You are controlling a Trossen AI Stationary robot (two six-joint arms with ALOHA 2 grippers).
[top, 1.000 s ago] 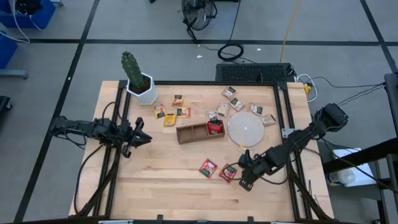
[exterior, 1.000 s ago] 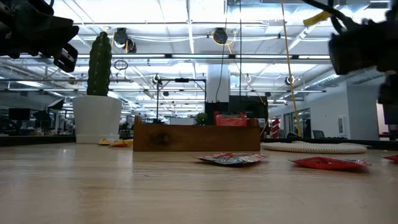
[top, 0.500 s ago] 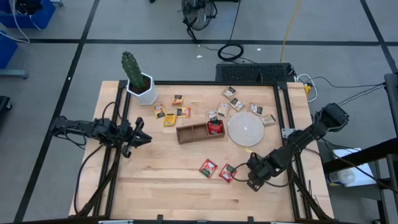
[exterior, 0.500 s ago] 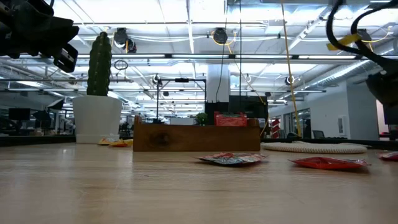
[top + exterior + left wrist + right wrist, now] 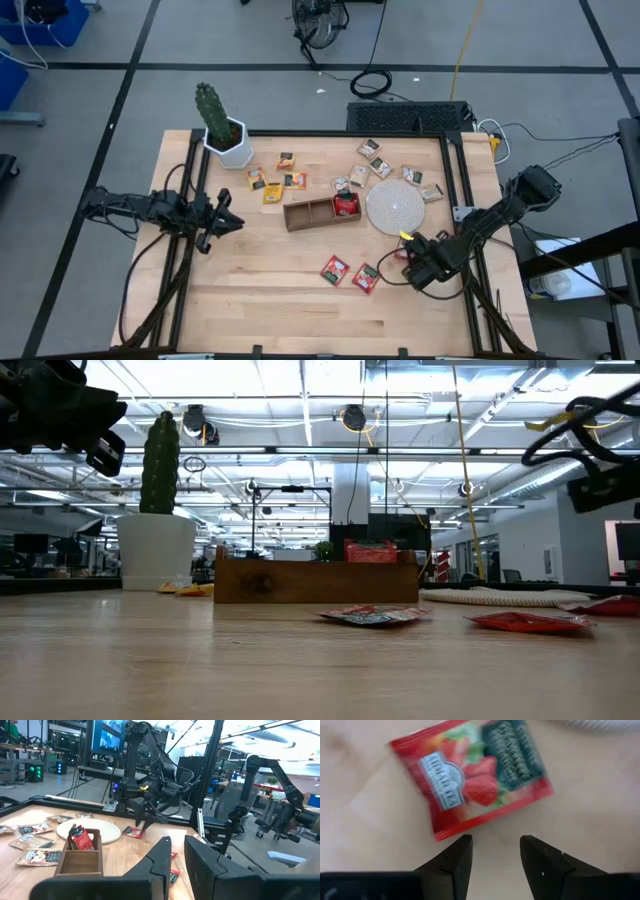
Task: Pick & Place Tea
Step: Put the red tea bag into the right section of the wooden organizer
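Note:
Three red tea sachets lie flat on the table's near right part: one (image 5: 334, 270), one (image 5: 365, 277), and one (image 5: 400, 251) near the whitish disc (image 5: 395, 208). My right gripper (image 5: 410, 258) hovers above that last sachet (image 5: 470, 780), open, with its fingertips (image 5: 492, 855) just beside the sachet's edge and touching nothing. Yellow-orange sachets (image 5: 272, 190) and tan ones (image 5: 380, 167) lie by the far edge. Another red sachet (image 5: 346, 205) stands in the right compartment of the wooden tray (image 5: 310, 213). My left gripper (image 5: 228, 215) waits open at the table's left side.
A cactus in a white pot (image 5: 222, 130) stands at the far left corner. The tray sits mid-table with the disc to its right. Bare wood lies along the near edge and between the left gripper and the tray. Black frame rails run along both table sides.
My right gripper has moved from beside the two near red sachets toward the far edge and slightly right, turning as it went. It now stands over the red sachet near the disc. That sachet has shifted toward the disc; the others have stayed where they were.

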